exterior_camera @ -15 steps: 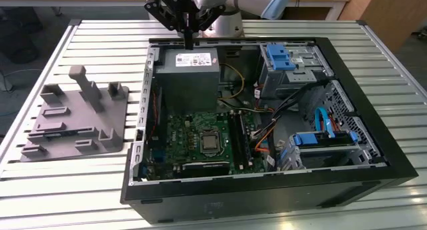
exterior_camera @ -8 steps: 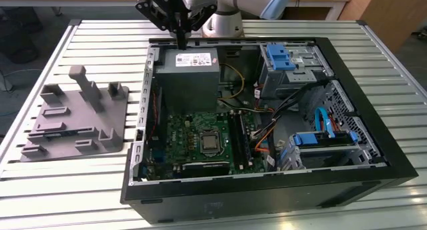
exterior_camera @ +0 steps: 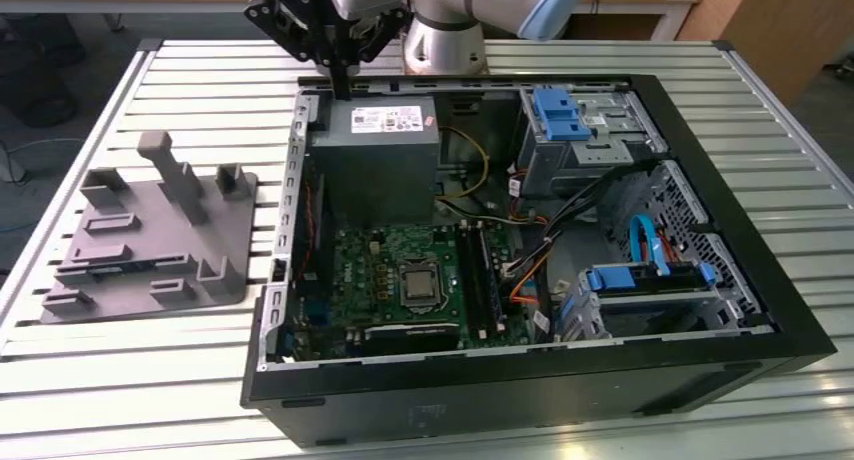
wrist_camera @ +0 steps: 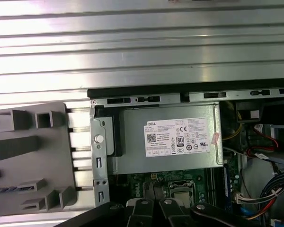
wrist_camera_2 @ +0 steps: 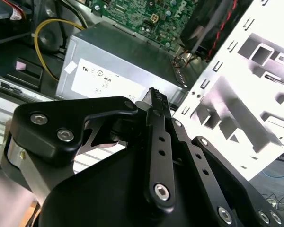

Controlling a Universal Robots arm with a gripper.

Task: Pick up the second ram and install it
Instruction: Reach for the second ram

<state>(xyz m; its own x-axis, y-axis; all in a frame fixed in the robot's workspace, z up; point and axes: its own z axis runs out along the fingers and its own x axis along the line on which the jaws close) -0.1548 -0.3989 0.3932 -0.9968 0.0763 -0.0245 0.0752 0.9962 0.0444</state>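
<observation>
Open computer case [exterior_camera: 534, 390] is seen lying on its side on the slatted metal table [exterior_camera: 134, 380]; all positions below are noted relative to the case.

- Gripper [exterior_camera: 343, 88]: held above the case's rear edge, over the corner where the power supply [exterior_camera: 374, 145] is mounted, fingers pointed down. In the second wrist view the gripper [wrist_camera_2: 154, 95] is seen edge-on just above the power supply [wrist_camera_2: 118, 61]. The fingers are drawn together to a narrow tip, and nothing is seen between them.
- Second ram [exterior_camera: 115, 271]: outside the case, at the exterior view's left of it. It is seated on edge in a slot of the grey holder block [exterior_camera: 220, 230], at the block's end farther from the case's rear edge and well apart from the gripper. In the first wrist view the same dark strip [wrist_camera: 4, 190] is seen in the holder block [wrist_camera: 38, 161], which lies just beside the case wall [wrist_camera: 98, 156].
- Inside the case: the green motherboard [exterior_camera: 374, 270] is noted on the floor, next to the power supply [wrist_camera: 165, 142]. The CPU socket [exterior_camera: 419, 283] is at its middle, and the long black memory slots [exterior_camera: 481, 270] are beside that. Whether a module is seated in them cannot be told.
- Blue drive caddies [exterior_camera: 558, 115] are noted at the side of the case opposite the holder block.
</observation>
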